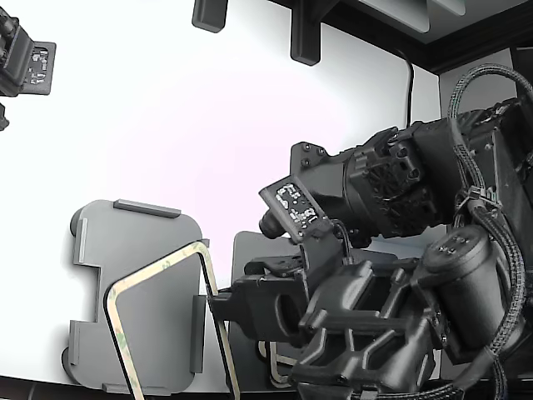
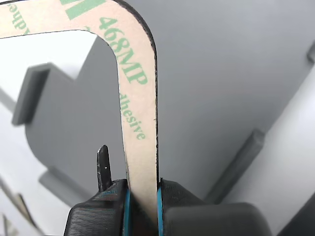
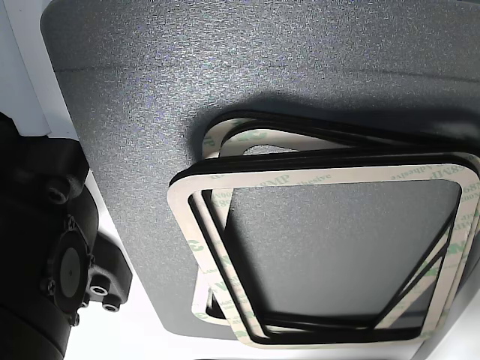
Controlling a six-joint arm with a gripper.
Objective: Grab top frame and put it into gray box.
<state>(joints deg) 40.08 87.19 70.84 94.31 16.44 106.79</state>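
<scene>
— So, what does the gripper [image 2: 142, 206] hold?
— Its jaws are clamped on one edge of the top frame [image 1: 158, 271].
— And where is that frame?
— Tilted, reaching out ahead of the fingertips, above the gray box [image 1: 133, 242].
— The others?
— Stacked frames [image 3: 322, 247] lie on a dark mat [image 3: 225, 75].

Below my tool's rear: dark gray textured flat mat [image 3: 150, 112] carrying a loose pile of cream-beige rounded-rectangle frames with black edges and green print [image 3: 315, 176], fanned out of line with each other. White tabletop [image 1: 208, 125] spreads well ahead of my tool. Black camera mount [image 1: 25, 58] at its far corner.
</scene>
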